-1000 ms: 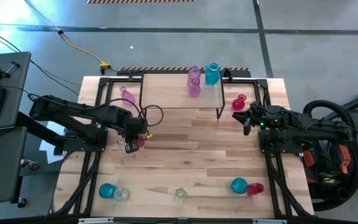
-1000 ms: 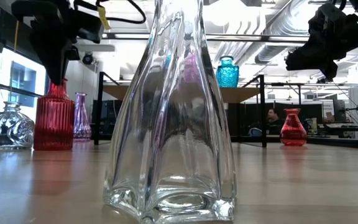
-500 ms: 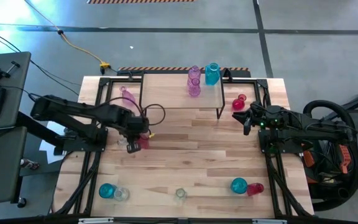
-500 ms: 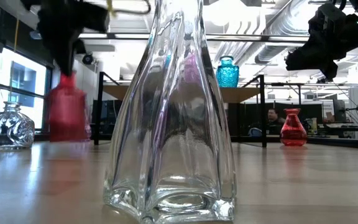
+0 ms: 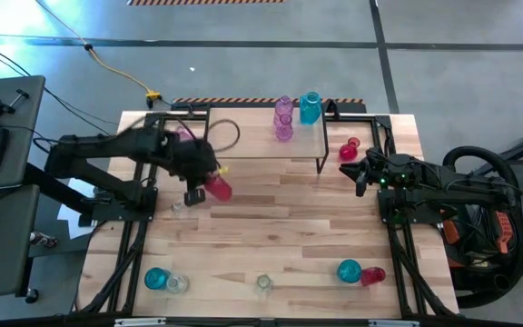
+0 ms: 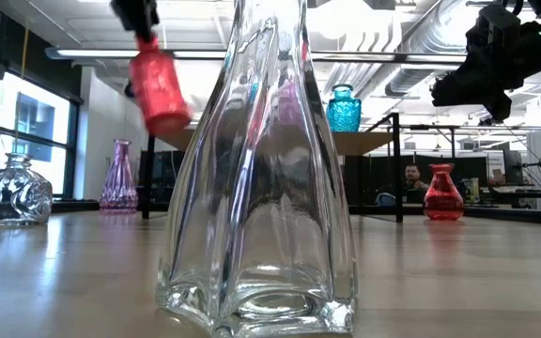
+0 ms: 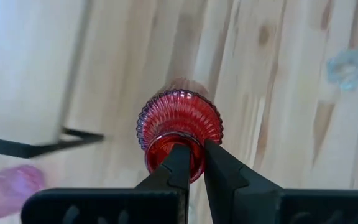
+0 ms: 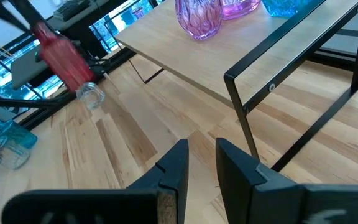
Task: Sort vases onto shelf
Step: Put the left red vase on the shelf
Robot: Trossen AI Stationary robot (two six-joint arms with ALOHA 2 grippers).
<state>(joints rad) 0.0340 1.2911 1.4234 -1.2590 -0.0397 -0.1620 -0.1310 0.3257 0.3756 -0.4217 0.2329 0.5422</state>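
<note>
Left gripper [image 7: 191, 163] clenched on a ribbed red vase [image 7: 180, 127] by its neck, vase lifted clear of the table [image 5: 271, 227], tilted, shelf [image 5: 243, 132] just beyond, right gripper [image 5: 360, 174] waiting beside the shelf's far end, fingers slightly parted, holding nothing.

Red ribbed vase [image 5: 218, 189] hanging tilted off the counter, pinched at its neck by the left end effector [image 7: 191, 163]. Two purple vases [image 5: 283, 120] and a teal one [image 5: 310, 107] standing on the shelf [image 5: 243, 136]; other vases sitting scattered on the counter.
</note>
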